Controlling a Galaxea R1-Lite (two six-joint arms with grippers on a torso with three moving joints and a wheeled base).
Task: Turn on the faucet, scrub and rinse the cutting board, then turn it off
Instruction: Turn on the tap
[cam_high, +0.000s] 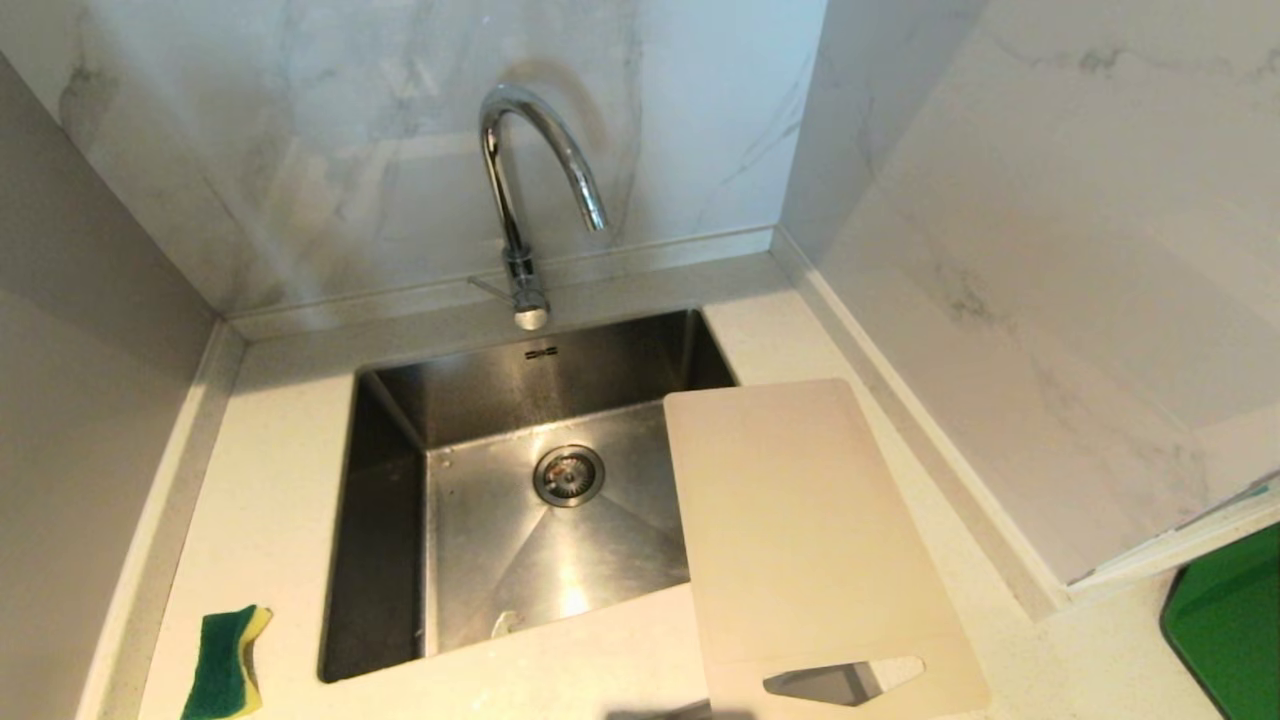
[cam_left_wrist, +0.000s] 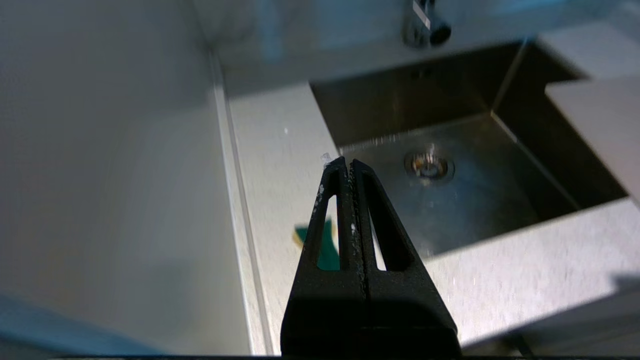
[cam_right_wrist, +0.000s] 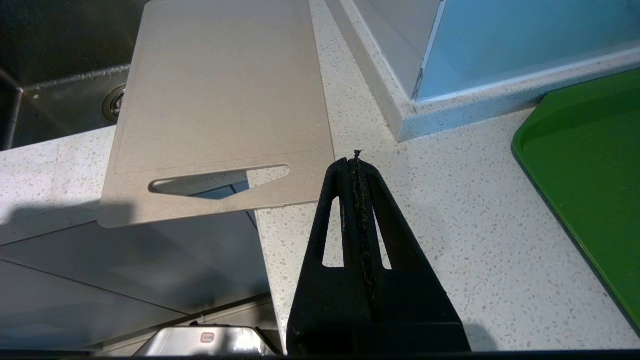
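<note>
Nothing is started: left gripper (cam_left_wrist: 348, 162) and right gripper (cam_right_wrist: 356, 161) are closed, empty; you first reach the faucet (cam_high: 523, 180) lever.

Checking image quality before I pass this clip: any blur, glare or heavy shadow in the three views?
Head view: sharp, with a bright reflection on the sink floor and highlights on the faucet. Left wrist view: smeared throughout; only the left pincer is crisp. Right wrist view: sharp; the cutting board has only its near left corner in shade, with a shadow off its near end.
</note>
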